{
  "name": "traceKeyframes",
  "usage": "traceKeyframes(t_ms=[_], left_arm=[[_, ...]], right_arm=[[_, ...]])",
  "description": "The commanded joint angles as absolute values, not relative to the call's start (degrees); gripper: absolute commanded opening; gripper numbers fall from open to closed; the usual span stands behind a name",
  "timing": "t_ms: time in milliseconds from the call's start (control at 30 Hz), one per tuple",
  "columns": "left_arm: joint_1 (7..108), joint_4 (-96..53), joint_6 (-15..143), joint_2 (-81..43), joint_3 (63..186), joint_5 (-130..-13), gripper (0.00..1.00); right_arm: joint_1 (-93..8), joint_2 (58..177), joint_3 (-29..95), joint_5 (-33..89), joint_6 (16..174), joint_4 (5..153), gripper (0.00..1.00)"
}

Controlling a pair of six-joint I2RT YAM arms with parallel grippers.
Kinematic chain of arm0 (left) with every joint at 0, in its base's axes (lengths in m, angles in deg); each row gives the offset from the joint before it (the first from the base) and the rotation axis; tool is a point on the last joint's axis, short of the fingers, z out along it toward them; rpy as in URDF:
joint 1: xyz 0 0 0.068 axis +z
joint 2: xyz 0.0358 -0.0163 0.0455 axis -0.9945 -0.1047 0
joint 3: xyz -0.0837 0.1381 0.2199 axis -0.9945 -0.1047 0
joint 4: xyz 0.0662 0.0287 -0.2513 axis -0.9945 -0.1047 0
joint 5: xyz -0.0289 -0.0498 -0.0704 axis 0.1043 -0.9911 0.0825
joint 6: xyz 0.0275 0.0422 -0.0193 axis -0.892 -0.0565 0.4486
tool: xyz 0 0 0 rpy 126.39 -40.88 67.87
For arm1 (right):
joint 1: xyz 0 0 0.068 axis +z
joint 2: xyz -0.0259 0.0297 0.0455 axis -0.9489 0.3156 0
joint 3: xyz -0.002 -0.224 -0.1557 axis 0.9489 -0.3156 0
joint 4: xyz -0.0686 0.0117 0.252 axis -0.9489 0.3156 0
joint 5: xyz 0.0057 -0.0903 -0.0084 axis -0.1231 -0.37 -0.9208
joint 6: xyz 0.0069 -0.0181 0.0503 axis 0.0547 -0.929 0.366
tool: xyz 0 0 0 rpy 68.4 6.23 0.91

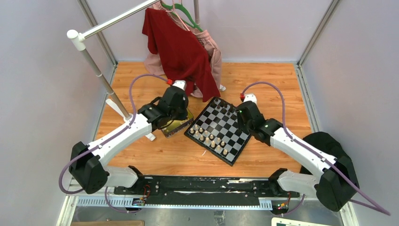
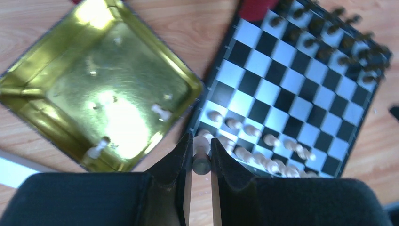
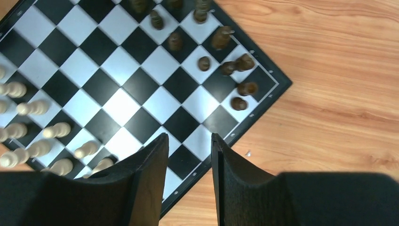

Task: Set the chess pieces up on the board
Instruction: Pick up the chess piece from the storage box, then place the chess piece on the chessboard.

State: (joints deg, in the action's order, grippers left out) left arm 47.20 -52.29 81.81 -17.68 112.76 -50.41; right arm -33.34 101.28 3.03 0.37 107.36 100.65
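The black-and-white board [image 1: 225,125] lies turned like a diamond in the middle of the table. Cream chess pieces [image 2: 263,141] fill its near rows, and dark ones [image 3: 221,37] stand along the far edge. My left gripper [image 2: 201,141] is shut on one cream piece [image 2: 202,162], held on its side above the wood between the gold tin [image 2: 94,84] and the board's corner. Two cream pieces [image 2: 161,112] lie in the tin. My right gripper [image 3: 189,137] hangs open and holds nothing, over the board's right edge [image 3: 221,141].
A red garment [image 1: 179,47] and a pink one hang from a white clothes rack [image 1: 94,61] at the back left, reaching down to the table near the board's far corner. A black bulky object [image 1: 324,141] sits at the right behind my right arm.
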Motion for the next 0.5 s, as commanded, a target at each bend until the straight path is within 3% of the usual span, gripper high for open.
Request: traceKeyframes(t_ms=[0,467], left_arm=[[39.90,-55.56,76.66,-17.48,115.80,-50.25,0.06],[18.34,-59.35,65.82,-24.88,122.41,-49.43,0.06]], right_arm=[[-39.38,98.66,0.70,-1.00,108.88,97.71,0.43],[-53.93,97.68,0.67,0.94,108.83,92.55,0.43]])
